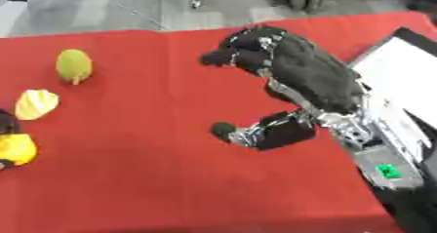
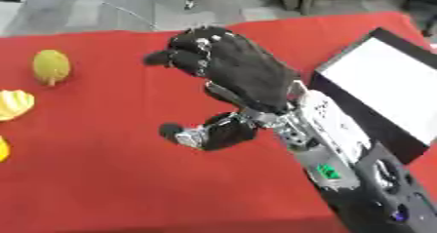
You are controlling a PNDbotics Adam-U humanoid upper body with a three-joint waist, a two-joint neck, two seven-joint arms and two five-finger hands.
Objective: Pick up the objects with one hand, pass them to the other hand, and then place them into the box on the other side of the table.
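Across the middle of the frame, the right robot hand (image 1: 273, 76) hangs over the red-covered table (image 1: 153, 178), its black fingers (image 2: 184, 49) slightly bent and its thumb (image 2: 201, 132) bent below; nothing shows between them, so it reads as open and empty. Its silver and black forearm runs down to the lower right corner.

At the right edge sits the black-walled box with a white inside (image 2: 388, 88), just beside the forearm. At the left, well apart from the robot hand, lie a green-yellow oval fruit with a small stem (image 1: 73, 66), a yellow and white striped shell-shaped object (image 1: 36, 104) below it, and a bright yellow rounded object (image 1: 15, 149) at the left edge. Open red cloth spreads between these things and the robot hand, and across the whole lower left of the frame. Grey floor runs beyond the table's far edge at the top.

Only the left eye view shows the bright yellow object in fair part, with a dark shape touching it; the right eye view cuts it to a sliver but shows more of the box.
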